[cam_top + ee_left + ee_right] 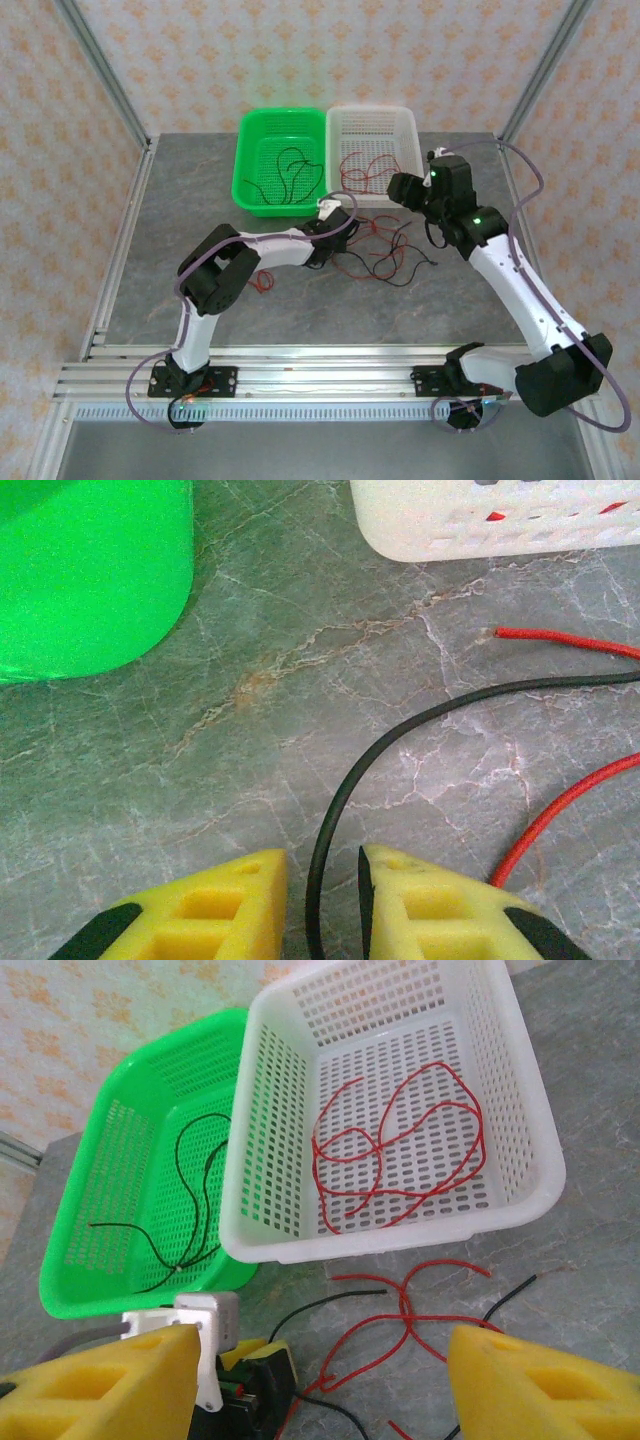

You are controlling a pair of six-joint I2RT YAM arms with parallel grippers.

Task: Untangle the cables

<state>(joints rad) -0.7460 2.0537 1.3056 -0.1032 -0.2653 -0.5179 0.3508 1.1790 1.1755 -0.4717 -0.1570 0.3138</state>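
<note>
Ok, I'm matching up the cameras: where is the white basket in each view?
Top external: the white basket sits upper centre of the picture.
Left wrist: only its lower wall shows, in the top right corner.
Right wrist: it sits upper centre-right, seen whole.
Shared landmark: the green basket lies directly to its left in all three.

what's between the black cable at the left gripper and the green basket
Nothing visible. The black cable runs between the left gripper's open fingers, and bare table lies between it and the green basket. The red cables lie to its right in the left wrist view, away from that basket.
</note>
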